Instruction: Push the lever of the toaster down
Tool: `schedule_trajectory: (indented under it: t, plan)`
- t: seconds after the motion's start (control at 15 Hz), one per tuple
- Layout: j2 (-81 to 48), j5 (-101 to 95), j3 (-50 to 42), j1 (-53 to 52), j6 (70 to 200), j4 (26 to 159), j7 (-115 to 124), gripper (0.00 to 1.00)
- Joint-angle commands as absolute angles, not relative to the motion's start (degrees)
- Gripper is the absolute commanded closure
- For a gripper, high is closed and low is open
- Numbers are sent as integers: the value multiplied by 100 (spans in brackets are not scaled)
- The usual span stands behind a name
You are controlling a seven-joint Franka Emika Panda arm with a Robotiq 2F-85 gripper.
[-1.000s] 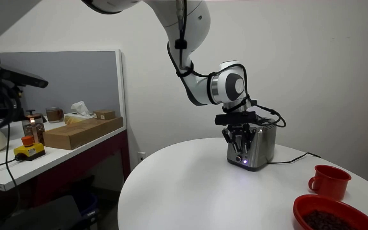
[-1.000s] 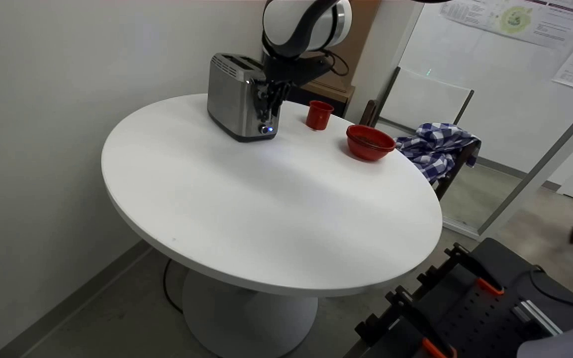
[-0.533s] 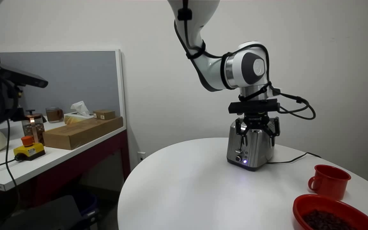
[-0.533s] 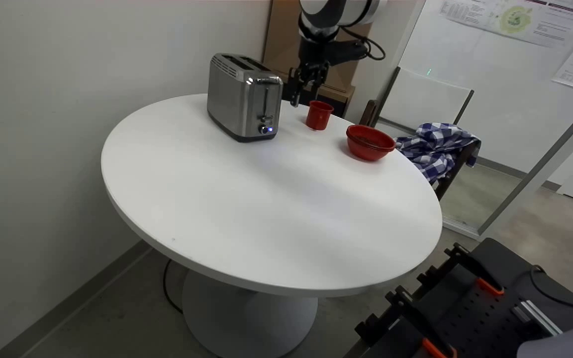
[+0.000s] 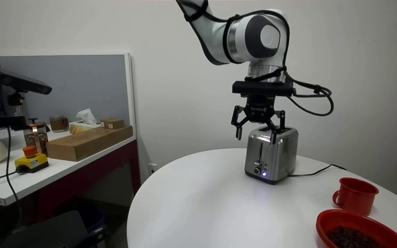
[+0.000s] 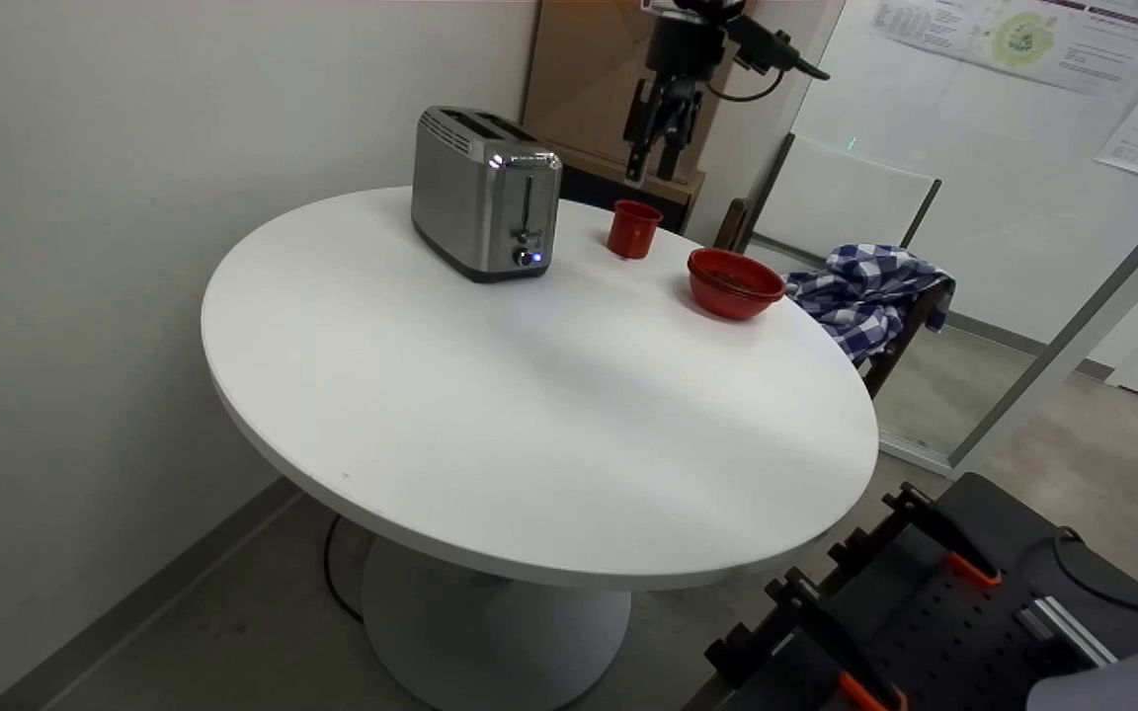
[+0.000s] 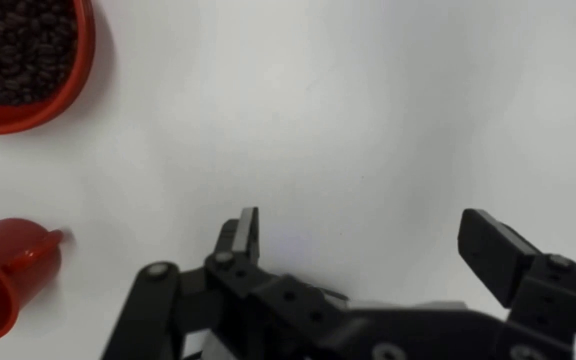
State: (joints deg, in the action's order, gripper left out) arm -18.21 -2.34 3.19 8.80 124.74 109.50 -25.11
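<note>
The silver toaster (image 5: pixel 274 155) stands on the round white table and shows in both exterior views. Its lever (image 6: pixel 528 237) sits low in the front slot, just above the knob, where a small light glows. In an exterior view the lever (image 5: pixel 257 163) is likewise near the bottom. My gripper (image 5: pixel 256 136) hangs with fingers pointing down, its tips near the height of the toaster's top. From another angle the gripper (image 6: pixel 651 170) is clearly apart from the toaster. In the wrist view the gripper (image 7: pixel 360 222) is spread wide, only tabletop visible between its fingers; it hides most of the toaster there.
A red mug (image 5: pixel 357 196) and a red bowl (image 5: pixel 367 224) of dark beans stand near the table edge. The toaster's black cord (image 5: pixel 317 173) runs across the table (image 5: pixel 191 203). A wall rises behind the toaster.
My gripper has left the toaster's front, where it covered the lever a second ago. It has risen and moved away, and its fingers have spread wide. The toaster has not moved.
</note>
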Motion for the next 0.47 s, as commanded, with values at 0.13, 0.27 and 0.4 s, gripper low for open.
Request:
schedule_trajectory:
  t: [0.13, 0.27, 0.4]
  plan:
    - [-1205, -419, 131, 662, 12387, 11454, -2423, 0]
    - [-919, -607, 70, 584, 12394, 11728, -2281, 0]
    - [-820, -638, 57, 564, 12403, 11841, -2261, 0]
